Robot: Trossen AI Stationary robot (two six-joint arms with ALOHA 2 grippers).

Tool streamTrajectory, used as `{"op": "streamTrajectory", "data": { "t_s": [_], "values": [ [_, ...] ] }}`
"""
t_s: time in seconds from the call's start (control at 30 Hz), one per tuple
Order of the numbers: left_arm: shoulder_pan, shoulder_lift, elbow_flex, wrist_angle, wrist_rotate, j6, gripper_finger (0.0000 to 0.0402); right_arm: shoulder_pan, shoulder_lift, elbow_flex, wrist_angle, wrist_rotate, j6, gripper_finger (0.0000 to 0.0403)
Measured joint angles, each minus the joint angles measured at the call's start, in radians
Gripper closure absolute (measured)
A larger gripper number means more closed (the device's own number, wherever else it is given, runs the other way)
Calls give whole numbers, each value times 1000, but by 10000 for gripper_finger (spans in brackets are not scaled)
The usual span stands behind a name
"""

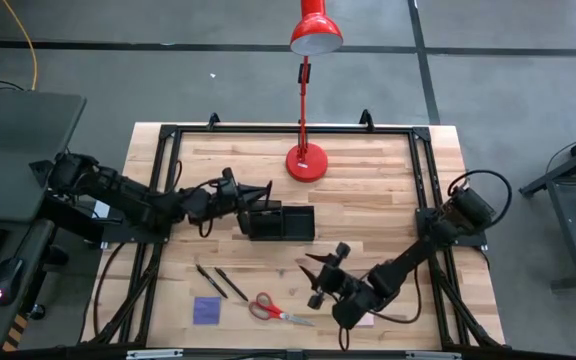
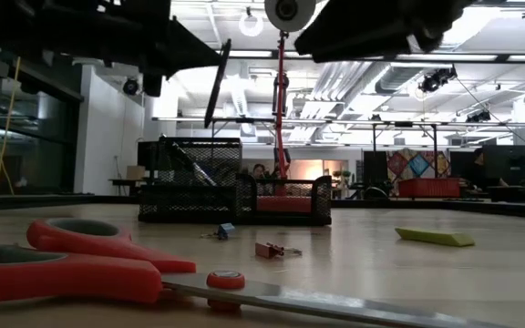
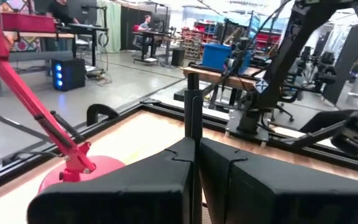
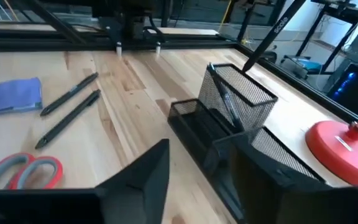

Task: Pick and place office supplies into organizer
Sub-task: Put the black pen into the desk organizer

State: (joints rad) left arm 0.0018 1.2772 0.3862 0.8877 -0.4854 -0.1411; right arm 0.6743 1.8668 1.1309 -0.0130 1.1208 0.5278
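left gripper (image 1: 264,195) clenched on nothing over the organizer (image 1: 278,222), right gripper (image 1: 320,272) released near the scissors (image 1: 276,311), which look rigid, best pinched at the blades.

Low view: scissors (image 2: 89,269) cut off at left & bottom edges, blurred. Right wrist view: scissors handles cut at bottom left, purple sticky-note pad (image 4: 8,96) cut at left, lamp base (image 4: 347,146) at right edge.
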Motion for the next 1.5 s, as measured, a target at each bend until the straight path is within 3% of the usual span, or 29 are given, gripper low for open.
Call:
{"op": "streamTrajectory", "data": {
  "t_s": [0.2,0.6,0.8,1.07,1.27,1.37,1.5],
  "values": [
    [27,76,0,16,31,-24,401,9,0,0,-109,4,120,204],
    [25,333,-1,276,47,-20,392,9,0,0,-133,-8,153,201],
    [24,338,-1,232,-24,-57,356,9,0,0,-133,-23,155,201],
    [-2,336,-1,182,-34,-75,313,9,0,0,-133,-31,172,202],
    [-89,326,-1,182,-94,-28,298,9,0,0,-133,-27,178,201],
    [-153,290,-2,180,-176,21,299,9,0,0,-140,-32,199,201],
    [-257,214,-2,151,-196,62,302,9,0,0,-175,-40,238,201]
  ]
}}
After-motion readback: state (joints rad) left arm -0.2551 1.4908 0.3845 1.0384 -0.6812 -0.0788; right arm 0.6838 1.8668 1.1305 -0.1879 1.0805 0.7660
